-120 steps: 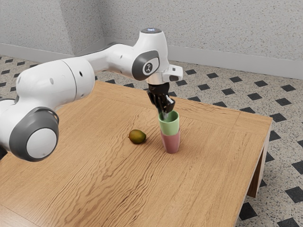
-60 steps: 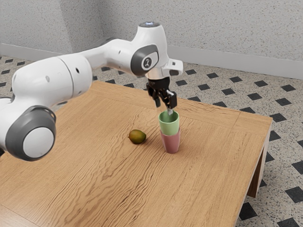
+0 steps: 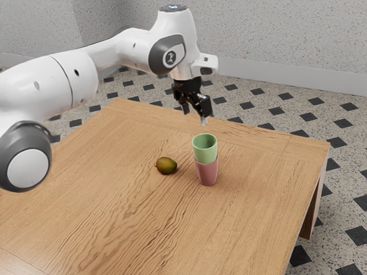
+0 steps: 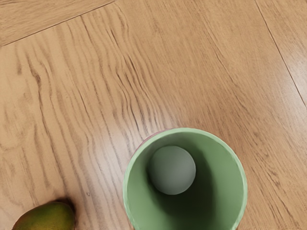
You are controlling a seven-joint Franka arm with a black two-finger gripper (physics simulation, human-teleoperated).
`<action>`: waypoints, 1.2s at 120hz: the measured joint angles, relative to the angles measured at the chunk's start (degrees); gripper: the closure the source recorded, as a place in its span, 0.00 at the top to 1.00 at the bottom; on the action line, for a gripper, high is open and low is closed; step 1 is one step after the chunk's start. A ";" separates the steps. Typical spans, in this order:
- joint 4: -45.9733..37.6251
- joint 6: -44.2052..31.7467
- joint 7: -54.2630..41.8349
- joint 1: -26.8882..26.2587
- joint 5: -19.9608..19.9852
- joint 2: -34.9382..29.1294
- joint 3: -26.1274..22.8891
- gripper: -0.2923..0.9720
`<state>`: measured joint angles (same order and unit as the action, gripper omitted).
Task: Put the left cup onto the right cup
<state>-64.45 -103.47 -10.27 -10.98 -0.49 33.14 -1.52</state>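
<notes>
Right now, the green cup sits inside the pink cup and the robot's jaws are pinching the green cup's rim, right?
Not quite. The green cup does sit inside the pink cup, but the jaws aren't pinching its rim. They hang open in the air above it, touching nothing. The exterior view shows this.

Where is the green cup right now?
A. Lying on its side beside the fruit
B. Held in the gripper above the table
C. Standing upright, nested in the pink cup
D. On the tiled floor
C: the green cup stands upright with its base inside the pink cup on the table, and the gripper hangs above it without touching it.
</notes>
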 joint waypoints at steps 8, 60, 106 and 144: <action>-0.77 0.59 0.00 0.09 0.00 -1.04 -0.02 0.73; -11.27 3.69 0.00 4.02 0.48 -13.25 0.01 0.75; -16.92 8.01 0.05 7.54 1.64 -21.61 1.29 0.75; -18.76 12.77 0.96 8.23 1.96 -27.50 2.55 0.75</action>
<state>-83.20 -90.71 -9.32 -2.75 1.47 5.64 1.03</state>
